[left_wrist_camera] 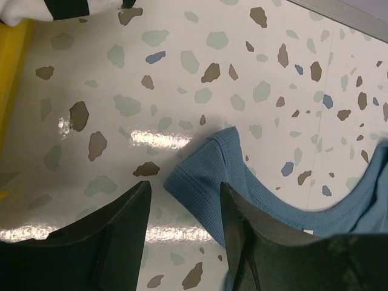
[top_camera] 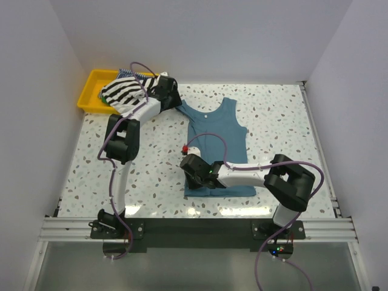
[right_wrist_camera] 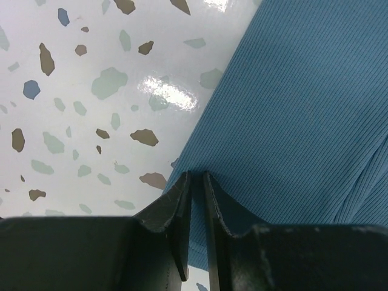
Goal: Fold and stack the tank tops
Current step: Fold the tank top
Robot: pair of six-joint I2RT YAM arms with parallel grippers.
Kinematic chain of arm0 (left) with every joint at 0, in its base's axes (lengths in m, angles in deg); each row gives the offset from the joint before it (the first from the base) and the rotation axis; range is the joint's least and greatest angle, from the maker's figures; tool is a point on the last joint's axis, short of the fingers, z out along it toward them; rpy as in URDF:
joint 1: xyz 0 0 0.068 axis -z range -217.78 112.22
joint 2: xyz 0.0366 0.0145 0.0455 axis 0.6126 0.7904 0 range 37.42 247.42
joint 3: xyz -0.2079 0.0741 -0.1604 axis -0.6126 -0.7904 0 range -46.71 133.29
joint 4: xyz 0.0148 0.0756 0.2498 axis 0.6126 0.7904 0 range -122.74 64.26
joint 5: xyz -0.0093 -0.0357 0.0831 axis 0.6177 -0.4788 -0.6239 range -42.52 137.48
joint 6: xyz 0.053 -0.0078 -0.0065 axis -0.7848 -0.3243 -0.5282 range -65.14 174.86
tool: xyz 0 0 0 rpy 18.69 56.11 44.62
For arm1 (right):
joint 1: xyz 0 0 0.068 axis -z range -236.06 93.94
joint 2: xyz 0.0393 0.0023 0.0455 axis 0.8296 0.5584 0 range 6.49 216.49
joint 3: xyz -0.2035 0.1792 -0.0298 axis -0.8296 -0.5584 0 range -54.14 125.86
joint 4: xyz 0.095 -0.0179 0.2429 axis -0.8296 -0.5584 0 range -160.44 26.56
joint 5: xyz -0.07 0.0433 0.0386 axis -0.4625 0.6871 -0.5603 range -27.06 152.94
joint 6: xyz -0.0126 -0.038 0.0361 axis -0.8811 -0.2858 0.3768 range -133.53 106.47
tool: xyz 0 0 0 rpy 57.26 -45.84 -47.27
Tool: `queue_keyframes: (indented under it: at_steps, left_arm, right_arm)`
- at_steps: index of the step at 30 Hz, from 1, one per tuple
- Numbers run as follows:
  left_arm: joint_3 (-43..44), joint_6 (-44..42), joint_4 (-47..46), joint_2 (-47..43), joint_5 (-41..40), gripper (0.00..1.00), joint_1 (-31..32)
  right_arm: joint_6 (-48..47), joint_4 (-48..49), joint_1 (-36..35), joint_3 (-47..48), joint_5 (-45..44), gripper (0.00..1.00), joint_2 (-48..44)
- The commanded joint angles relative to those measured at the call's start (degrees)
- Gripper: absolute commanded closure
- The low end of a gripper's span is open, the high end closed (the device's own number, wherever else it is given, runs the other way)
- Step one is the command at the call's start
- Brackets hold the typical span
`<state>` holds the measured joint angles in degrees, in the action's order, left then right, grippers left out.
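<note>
The speckled terrazzo table (top_camera: 285, 121) holds a plain teal-blue ribbed tank top (top_camera: 218, 139), spread flat. Only the wrist views reveal the jaws: the left gripper (left_wrist_camera: 185, 194) is wide over a shoulder strap, and the right gripper (right_wrist_camera: 196, 179) pinches the top's lower edge.

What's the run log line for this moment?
left gripper: open over teal tank top strap | right gripper: shut on its lower side edge | black-and-white striped top: in yellow tray
</note>
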<state>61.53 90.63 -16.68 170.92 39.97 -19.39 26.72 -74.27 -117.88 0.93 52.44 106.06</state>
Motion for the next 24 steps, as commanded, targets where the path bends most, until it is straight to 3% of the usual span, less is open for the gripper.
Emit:
queue_keyframes:
  at_steps: [1,10,19,24]
  left_arm:
    - [-2.5,-0.9,-4.6,-2.3,1.0,0.46,-0.3]
    - [-5.5,0.6,-9.2,-2.2,4.5,0.53,-0.2]
    - [-5.4,2.6,-13.6,-3.1,6.1,0.90,-0.2]
    - [-3.3,3.9,-14.9,-3.4,6.7,0.93,0.1]
  right_arm:
    - [0.8,0.5,-0.2,-4.0,0.7,0.83,0.1]
    - [0.6,1.4,-0.2,-6.6,1.2,0.86,-0.5]
    - [-1.8,1.2,-0.4,-6.6,2.9,0.93,0.7]
    - [-3.2,1.6,-0.4,-6.6,4.5,0.94,1.4]
